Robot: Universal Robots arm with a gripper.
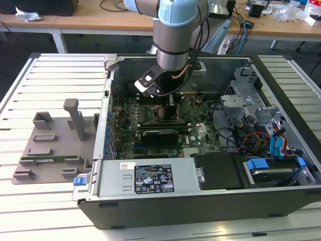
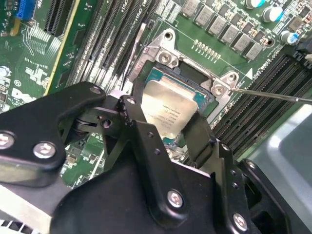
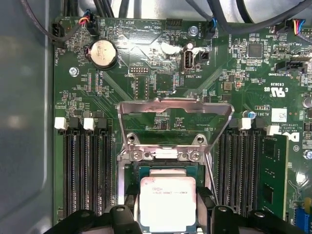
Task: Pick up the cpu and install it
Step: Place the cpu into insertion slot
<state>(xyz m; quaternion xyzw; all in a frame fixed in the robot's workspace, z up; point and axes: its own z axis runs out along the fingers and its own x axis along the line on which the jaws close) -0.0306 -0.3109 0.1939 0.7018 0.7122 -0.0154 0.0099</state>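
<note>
First wrist view: cpu [image 3: 168,200] in tool [image 3: 168,213], between memory slots [image 3: 85,170]

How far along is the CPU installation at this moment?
Done: the cpu is picked up and is over the socket. In hand: the gripper clamps two of its edges. Left: it is not yet released, seating cannot be told, and the load plate stands raised.
</note>
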